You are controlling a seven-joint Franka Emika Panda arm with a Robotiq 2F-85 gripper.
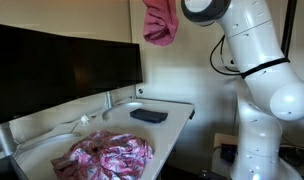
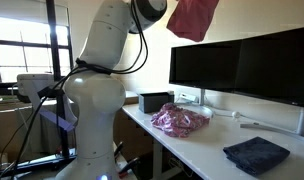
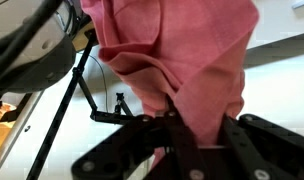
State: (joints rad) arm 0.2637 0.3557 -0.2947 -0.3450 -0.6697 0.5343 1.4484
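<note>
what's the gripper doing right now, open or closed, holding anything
gripper: closed, holding the pink cloth

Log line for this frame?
gripper: shut on pink cloth | pink cloth: hanging high over desk | on desk: patterned cloth heap, dark folded cloth, apart | monitors: dark

i've got a white desk (image 1: 170,128) (image 2: 204,146) in both exterior views. lying on it: crumpled pink-patterned fabric heap (image 1: 110,155) (image 2: 180,119) twd one end, flat dark blue cloth (image 1: 148,115) (image 2: 256,154) well apart from it, monitors (image 1: 62,65) (image 2: 242,65) along the back.
</note>
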